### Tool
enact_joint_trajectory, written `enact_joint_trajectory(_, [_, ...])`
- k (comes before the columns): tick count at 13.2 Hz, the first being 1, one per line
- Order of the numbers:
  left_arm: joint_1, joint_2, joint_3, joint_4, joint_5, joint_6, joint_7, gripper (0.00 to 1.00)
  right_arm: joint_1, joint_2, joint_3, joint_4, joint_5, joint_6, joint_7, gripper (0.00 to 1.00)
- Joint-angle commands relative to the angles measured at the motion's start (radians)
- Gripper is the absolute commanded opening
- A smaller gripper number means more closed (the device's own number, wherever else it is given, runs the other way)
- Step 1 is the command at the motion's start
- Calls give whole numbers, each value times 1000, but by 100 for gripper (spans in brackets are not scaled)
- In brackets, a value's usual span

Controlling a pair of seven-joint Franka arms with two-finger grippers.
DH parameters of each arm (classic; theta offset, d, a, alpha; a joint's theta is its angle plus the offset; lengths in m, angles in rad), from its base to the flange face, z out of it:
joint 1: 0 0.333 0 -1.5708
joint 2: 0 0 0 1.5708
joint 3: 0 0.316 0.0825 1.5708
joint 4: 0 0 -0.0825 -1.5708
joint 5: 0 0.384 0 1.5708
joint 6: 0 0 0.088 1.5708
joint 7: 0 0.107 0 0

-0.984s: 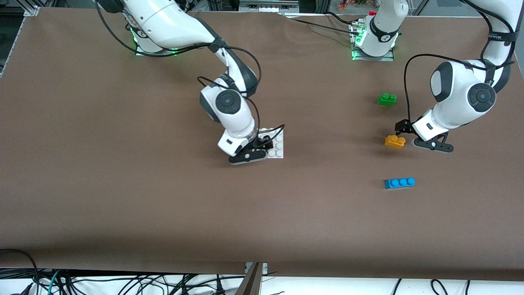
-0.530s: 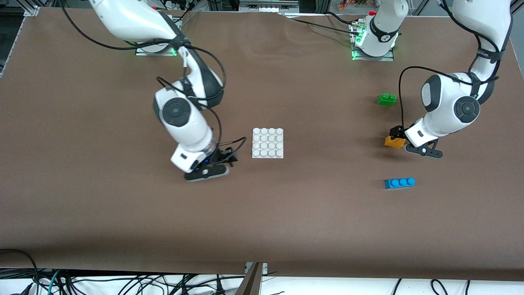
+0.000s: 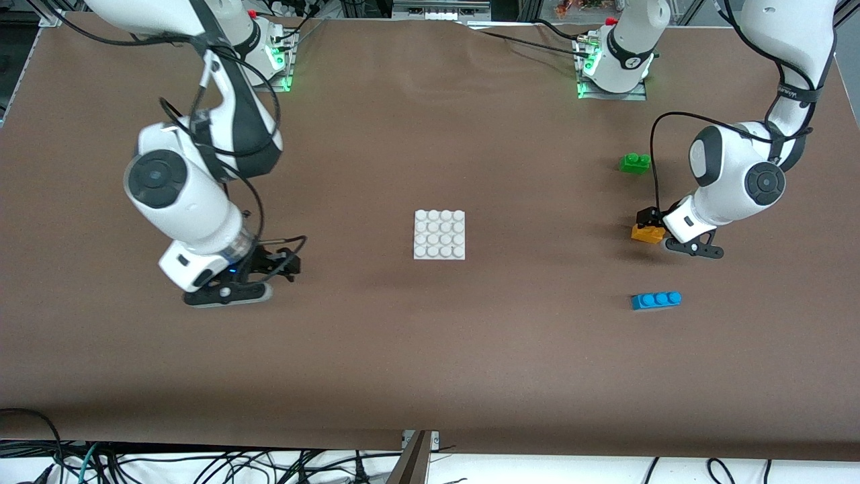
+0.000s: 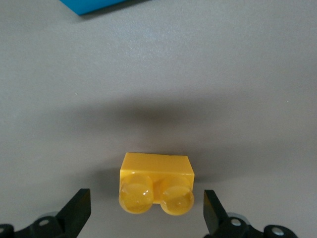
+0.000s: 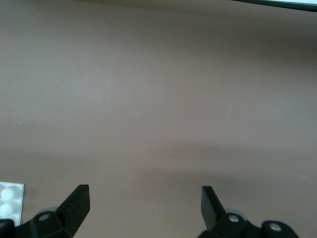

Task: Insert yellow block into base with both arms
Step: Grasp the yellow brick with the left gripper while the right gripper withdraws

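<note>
- Left hand [image 4: 147, 218] low over the yellow block [image 4: 156, 182], fingers spread wide either side, not gripping it.
- Block sits on the worktop [image 3: 537, 349], between green brick [image 3: 635, 163] and blue brick [image 3: 656, 300].
- Right hand [image 5: 143, 210] open, empty, raised high, away from the base [image 3: 439, 234].

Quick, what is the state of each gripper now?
Left gripper: open, around the small orange-yellow plastic brick, not gripping.
Right gripper: open, holding nothing, over bare table.
</note>
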Motion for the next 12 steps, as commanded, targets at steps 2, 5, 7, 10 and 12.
enact_joint_trajectory(2, [-5,-20,-1,-22,-23,3,3,100,-93,-127,16,-23,6,-175,-78,100])
enact_joint_trajectory(5, [-5,-20,-1,-22,-25,5,3,90,-157,-227,19,-55,6,-261,-81,100])
enact_joint_trajectory(7, [-5,-20,-1,-22,-25,5,3,80,-185,-265,19,-56,4,-295,-84,100])
enact_joint_trajectory(10, [-5,-20,-1,-22,-25,5,3,64,-216,-299,19,-56,-2,-362,-225,100])
enact_joint_trajectory(12, [-5,-20,-1,-21,-25,5,3,58,-222,-316,19,-56,-5,-381,-228,100])
